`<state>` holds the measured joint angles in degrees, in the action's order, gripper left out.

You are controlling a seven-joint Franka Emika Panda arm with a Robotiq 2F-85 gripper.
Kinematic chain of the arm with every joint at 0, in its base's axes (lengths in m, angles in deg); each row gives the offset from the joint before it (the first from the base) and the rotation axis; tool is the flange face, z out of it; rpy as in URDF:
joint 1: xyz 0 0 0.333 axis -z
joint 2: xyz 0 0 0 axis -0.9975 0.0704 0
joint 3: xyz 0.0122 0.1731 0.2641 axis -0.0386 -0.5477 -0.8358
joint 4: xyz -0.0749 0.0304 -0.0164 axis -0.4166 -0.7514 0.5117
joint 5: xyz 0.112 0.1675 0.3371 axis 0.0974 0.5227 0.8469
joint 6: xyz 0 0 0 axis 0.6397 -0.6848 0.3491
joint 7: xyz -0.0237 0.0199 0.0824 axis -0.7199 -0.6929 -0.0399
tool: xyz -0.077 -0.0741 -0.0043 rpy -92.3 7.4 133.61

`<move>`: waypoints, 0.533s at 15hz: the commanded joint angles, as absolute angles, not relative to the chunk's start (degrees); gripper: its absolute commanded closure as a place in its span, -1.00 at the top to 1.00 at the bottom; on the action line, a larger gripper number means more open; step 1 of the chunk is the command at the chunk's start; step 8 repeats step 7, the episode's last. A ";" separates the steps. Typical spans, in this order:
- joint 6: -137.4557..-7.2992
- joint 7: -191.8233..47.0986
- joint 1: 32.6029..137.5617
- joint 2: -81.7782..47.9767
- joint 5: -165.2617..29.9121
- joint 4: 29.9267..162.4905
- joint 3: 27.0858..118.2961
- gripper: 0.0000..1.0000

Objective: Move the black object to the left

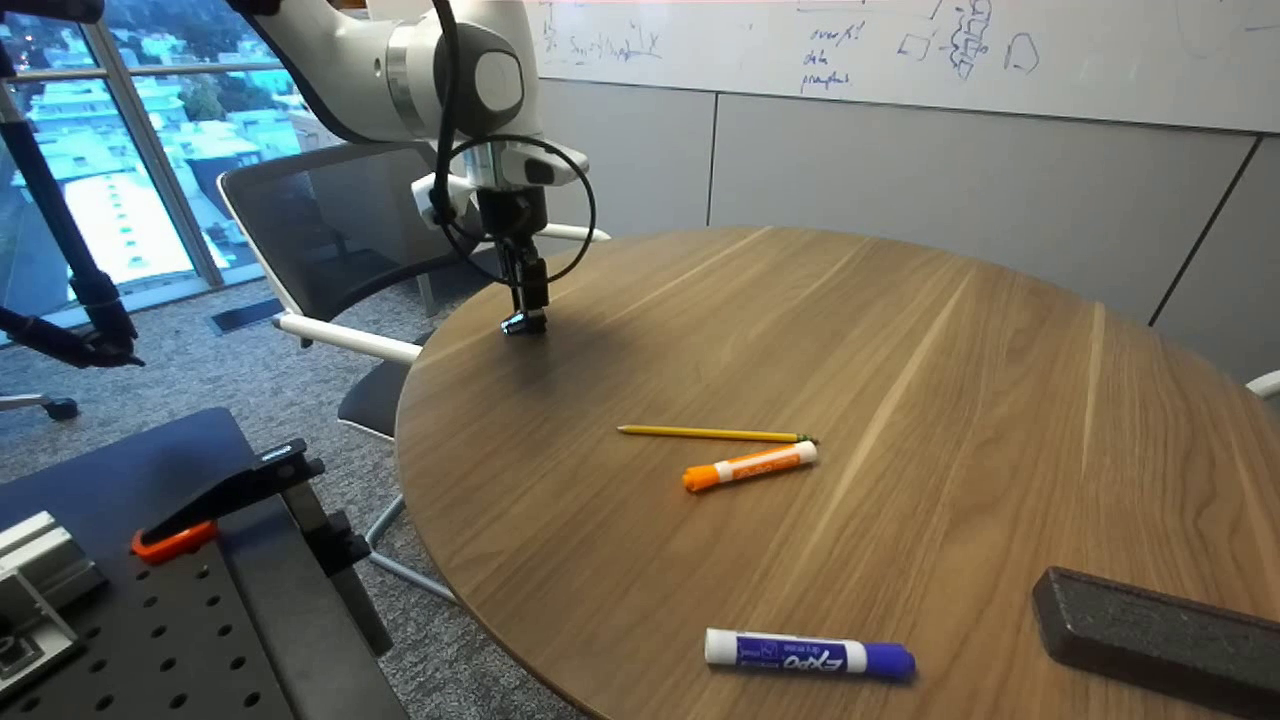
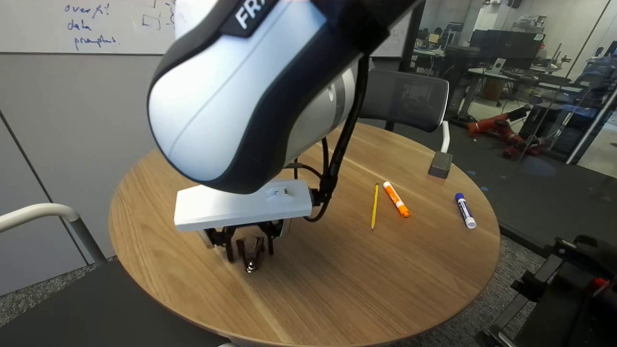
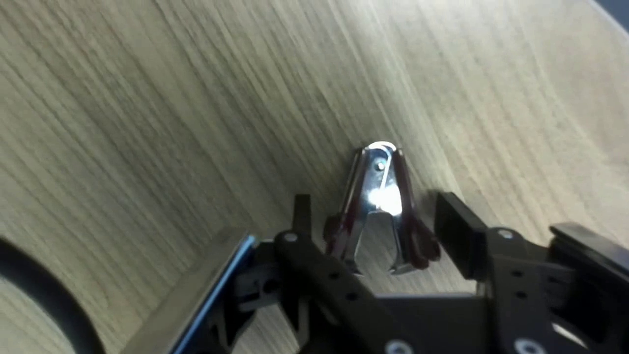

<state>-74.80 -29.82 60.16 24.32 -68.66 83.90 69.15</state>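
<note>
Silvery metal and dark maroon staple remover [image 3: 383,196]: is sitting on the wooden table [image 1: 600,560], near the rim, between the fingers [image 3: 457,231] of the gripper [image 2: 250,253].
Prongs and riveted end: in the wrist view the rounded, riveted end is pointing out beyond the fingertips, while the two prongs are facing back toward the gripper's body, wood grain showing between them.
Jaws: are standing spread, one finger on each side of the staple remover, a narrow strip of wood showing at each flank.
Robot arm [image 2: 231,106]: is hanging over the table and, in an exterior view, is covering part of it.
Black cable [image 1: 447,100]: is running down the arm and looping beside the wrist.
Yellow pencil [image 1: 710,433]: is lying well apart from the gripper, beside the orange marker [image 1: 755,464].
Orange marker: is slanting away from the pencil, its white end resting near the pencil's blunt end, a sliver of wood showing between.
Blue-capped marker [image 1: 810,655]: is lying well apart from that pair, its cap facing the side where the dark block [image 1: 1160,640] is resting.
Dark block: is lying just inside the rim, far across the table from the gripper.
Chair [image 1: 330,230]: is standing by the rim near the gripper, its mesh back dark, its armrests white.
Whiteboard [image 1: 700,40]: is carrying blue handwriting.
</note>
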 commanded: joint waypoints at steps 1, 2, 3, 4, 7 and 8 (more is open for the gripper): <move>-68.51 -29.37 59.13 21.35 -68.60 84.00 69.39 0.95; -69.09 -28.90 58.36 18.75 -69.63 86.98 70.02 1.00; -68.60 -29.67 58.34 16.60 -70.07 89.31 69.73 1.00; -66.74 -31.65 58.32 13.90 -70.98 92.28 69.37 1.00; -67.42 -30.60 58.78 17.15 -70.43 88.35 68.84 1.00; -67.42 -30.60 58.78 17.15 -70.43 88.35 68.84 1.00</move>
